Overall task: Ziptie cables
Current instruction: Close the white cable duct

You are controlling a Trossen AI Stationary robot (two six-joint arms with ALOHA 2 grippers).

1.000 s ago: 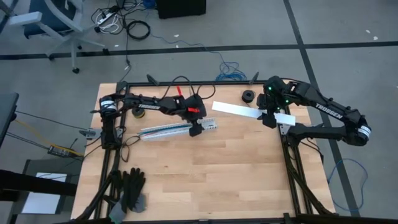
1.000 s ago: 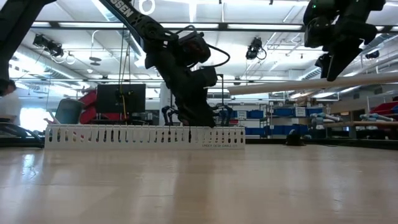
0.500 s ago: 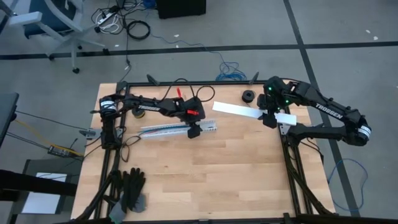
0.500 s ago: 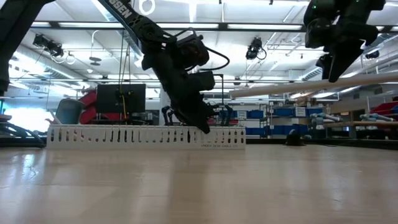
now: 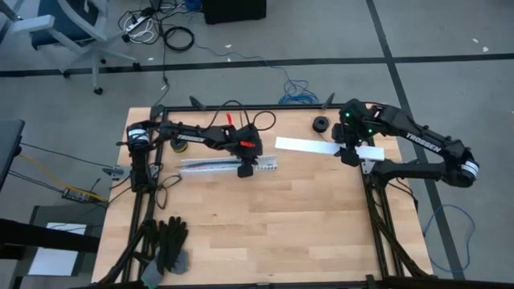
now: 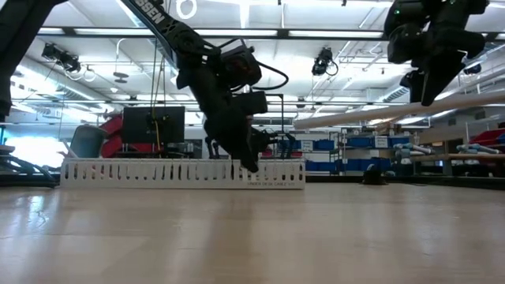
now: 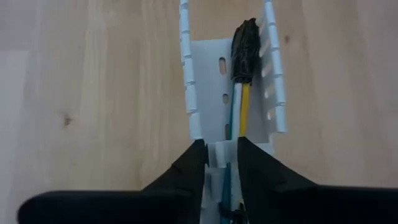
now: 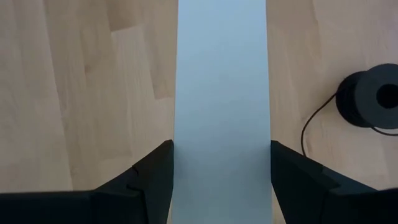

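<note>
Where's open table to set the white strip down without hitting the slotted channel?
Bare wood runs across the table on the side of the slotted channel away from the black spool. Crowded: around the left gripper at the channel, and the right gripper holding the white strip.

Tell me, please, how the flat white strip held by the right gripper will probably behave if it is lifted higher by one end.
The white strip is probably stiff: held by the right gripper only part-way along, it juts out nearly straight in the low view. It looks thin, so probably light. Its surface seems smooth, so it may slide between the fingers.
</note>
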